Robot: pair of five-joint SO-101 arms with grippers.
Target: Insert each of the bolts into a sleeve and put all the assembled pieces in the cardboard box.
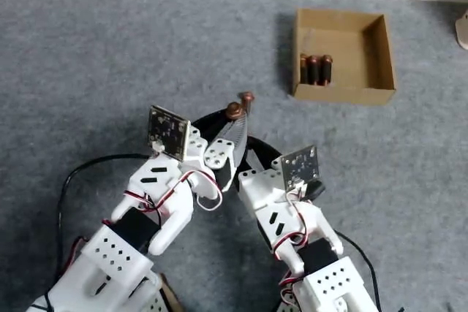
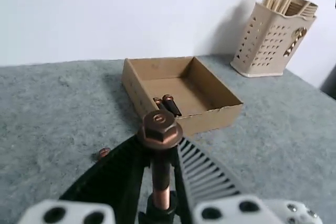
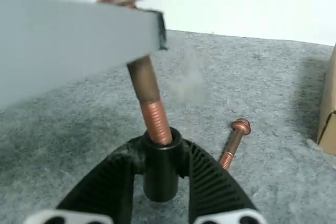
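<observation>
My left gripper (image 2: 160, 148) is shut on a copper bolt (image 2: 160, 129), held upright with its hex head on top. My right gripper (image 3: 160, 153) is shut on a black sleeve (image 3: 160, 174) directly below it. The bolt's threaded tip (image 3: 157, 124) sits in the sleeve's mouth. In the high view both arms meet at mid-table, with the bolt head (image 1: 234, 111) between them. A loose bolt (image 3: 233, 142) (image 1: 247, 99) lies on the carpet just beyond, toward the box. The cardboard box (image 1: 376, 52) stands at the back right with three assembled pieces (image 1: 314, 69) against its near wall.
A beige perforated holder (image 2: 273, 38) with sticks stands past the box on the right. The table is covered in grey carpet (image 1: 88, 71), open on the left and between the arms and the box. Cables trail behind both arms.
</observation>
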